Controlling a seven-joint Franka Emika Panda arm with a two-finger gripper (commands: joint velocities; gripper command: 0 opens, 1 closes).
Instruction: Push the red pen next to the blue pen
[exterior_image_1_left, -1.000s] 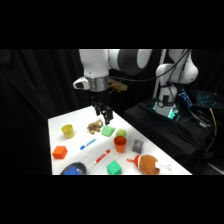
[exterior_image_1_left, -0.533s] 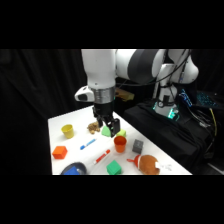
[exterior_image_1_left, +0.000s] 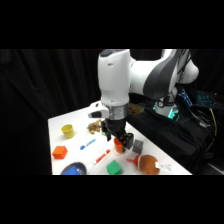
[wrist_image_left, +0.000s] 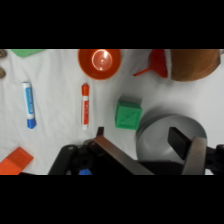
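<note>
Gripper (wrist_image_left: 145, 150) has swung down toward table front w/ fingers apart, empty, now near red pen (wrist_image_left: 85, 105), which lies untouched beside blue pen (wrist_image_left: 29, 104); push not begun.

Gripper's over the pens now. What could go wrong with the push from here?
1. In the wrist view a small green cube sits just beside the thin red pen with a white end, on the side away from the blue-and-white pen. The gripper may catch the cube on its way down.
2. The round orange cup stands just past one end of the red pen. An off-centre push might swing the pen into it.
3. The pens lie parallel. Too long a push could shove the blue one away.
</note>
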